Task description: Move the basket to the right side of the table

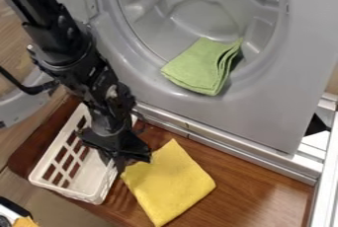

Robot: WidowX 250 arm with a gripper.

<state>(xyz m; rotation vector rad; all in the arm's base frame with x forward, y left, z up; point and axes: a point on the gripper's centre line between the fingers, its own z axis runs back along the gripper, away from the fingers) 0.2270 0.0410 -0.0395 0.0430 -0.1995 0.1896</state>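
Observation:
The gripper [117, 161] hangs down from the upper left over the right-hand long wall of the white basket [46, 171]. Its lower end overlaps that wall, and whether it holds the rim is unclear. Upright at the left of the brown wooden table [247, 191], the basket has slatted sides and a bare bottom where visible. Part of its far end and right side is hidden behind the arm.
A yellow cloth [168, 184] lies right beside the basket and the gripper. Behind the table stands a grey machine front [264, 117] with a green cloth [203, 65] in its round hollow. A metallic rail [231, 147] borders the table's back edge.

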